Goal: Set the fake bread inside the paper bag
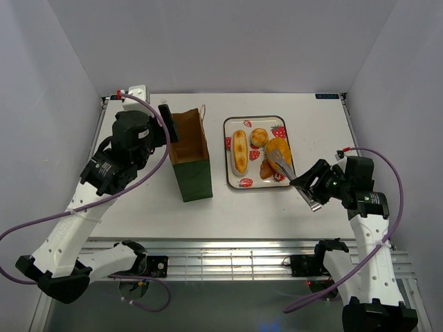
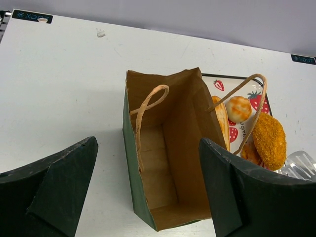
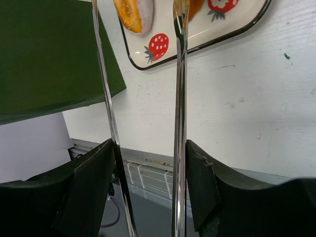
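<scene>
Standing upright on the white table (image 1: 311,124) is one paper bag (image 1: 192,166), dark green outside and brown inside, its mouth open and its two tan loop handles (image 2: 146,106) sticking up (one at each long side of the mouth). The inside of the bag shows only bare brown paper. Just to the right of the bag, apart from it, lies one white strawberry-printed tray (image 1: 250,169) holding all four pieces of fake bread. There is one long pale-striped roll (image 1: 239,152) on the side nearest the bag and one small round bun (image 1: 259,137) beyond it. One large oval orange bun (image 1: 279,146) is farthest from the bag, and one small dark-brown piece (image 2: 249,153) is beside that bun. The left gripper (image 2: 148,144) hovers above the bag's mouth with its two fingers spread wide, holding nothing. The right gripper (image 3: 149,145), well to the right of the bag, is pressed against one pair of thin shiny tongs (image 1: 280,164), one finger on each of the two blades. The blade tips reach over the oval bun, though whether they touch it cannot be told.
</scene>
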You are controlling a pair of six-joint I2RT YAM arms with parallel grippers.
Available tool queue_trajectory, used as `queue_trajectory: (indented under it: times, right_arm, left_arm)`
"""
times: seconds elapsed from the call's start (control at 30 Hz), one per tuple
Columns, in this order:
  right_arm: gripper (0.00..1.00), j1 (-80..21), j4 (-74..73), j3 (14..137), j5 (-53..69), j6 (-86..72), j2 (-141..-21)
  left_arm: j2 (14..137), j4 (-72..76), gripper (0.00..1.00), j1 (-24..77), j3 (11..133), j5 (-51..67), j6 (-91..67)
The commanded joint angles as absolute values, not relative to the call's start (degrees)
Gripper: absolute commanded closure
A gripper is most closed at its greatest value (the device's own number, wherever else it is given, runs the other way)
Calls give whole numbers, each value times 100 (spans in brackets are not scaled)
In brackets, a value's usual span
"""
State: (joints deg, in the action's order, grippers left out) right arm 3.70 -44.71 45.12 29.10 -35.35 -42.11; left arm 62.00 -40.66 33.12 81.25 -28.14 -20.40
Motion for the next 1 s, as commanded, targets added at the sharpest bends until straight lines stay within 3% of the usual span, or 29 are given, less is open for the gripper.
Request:
queue_trajectory:
  times: [0.0, 0.53, 0.97]
  right_arm:
    - [37, 404, -4763, 4703, 2452, -3366, -4175]
    - [37, 668, -4474, 4070, 2689, -3472, -4263]
    - [37, 914, -3261, 3358, 3322, -3823, -4359]
  left_arm:
    - [6152, -3920, 7, 3287, 8174, -2892, -1863]
    - [6170, -3814, 7, 3287, 8165, -2654, -1775]
    - [6091, -3806, 7, 3287, 8077, -2487, -1855]
